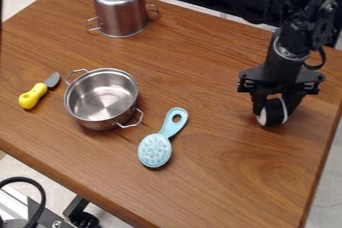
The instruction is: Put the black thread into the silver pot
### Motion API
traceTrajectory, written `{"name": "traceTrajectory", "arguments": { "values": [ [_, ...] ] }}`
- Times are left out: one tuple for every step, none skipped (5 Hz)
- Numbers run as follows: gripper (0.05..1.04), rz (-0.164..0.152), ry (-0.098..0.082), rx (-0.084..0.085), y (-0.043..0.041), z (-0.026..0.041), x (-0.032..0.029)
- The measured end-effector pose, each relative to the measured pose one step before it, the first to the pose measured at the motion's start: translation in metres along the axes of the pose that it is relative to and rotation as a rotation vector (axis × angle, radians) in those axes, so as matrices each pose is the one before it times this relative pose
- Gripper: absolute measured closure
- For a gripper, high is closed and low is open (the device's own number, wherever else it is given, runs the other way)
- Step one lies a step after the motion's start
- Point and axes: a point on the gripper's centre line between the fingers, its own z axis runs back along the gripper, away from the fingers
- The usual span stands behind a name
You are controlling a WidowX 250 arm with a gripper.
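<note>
The gripper (275, 108) hangs low over the right side of the table, with its fingers closed around the sides of the black thread (275, 112). The thread is a small black spool with white ends, lying tilted at the table surface or just above it; I cannot tell which. Left of centre stands the open silver pot (102, 99), upright, its inside bare and its two wire handles sticking out. A wide stretch of table separates the gripper from this pot.
Between pot and gripper lies a light blue brush (155, 150). A second silver pot (121, 9) stands upside down at the back left. A yellow-handled toy knife (33, 96) lies left of the open pot. The wooden table's (234, 172) right edge runs near the gripper.
</note>
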Motion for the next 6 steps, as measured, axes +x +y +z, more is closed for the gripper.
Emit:
{"name": "traceTrajectory", "arguments": {
  "values": [
    [0.582,-0.0175,0.0468,0.0045,0.00945,0.00243,-0.00574],
    [0.583,-0.0362,-0.0100,-0.0267,0.01463,0.02782,0.00273],
    [0.583,-0.0316,0.0147,0.0172,0.02934,0.02499,-0.00021],
    [0.583,-0.0518,-0.0318,0.0098,0.03881,0.01301,-0.00596],
    [0.583,-0.0866,0.0215,0.0052,0.03518,-0.00565,-0.00529],
    [0.583,-0.0555,-0.0180,-0.0093,0.03860,-0.00037,0.00333]
  ]
}}
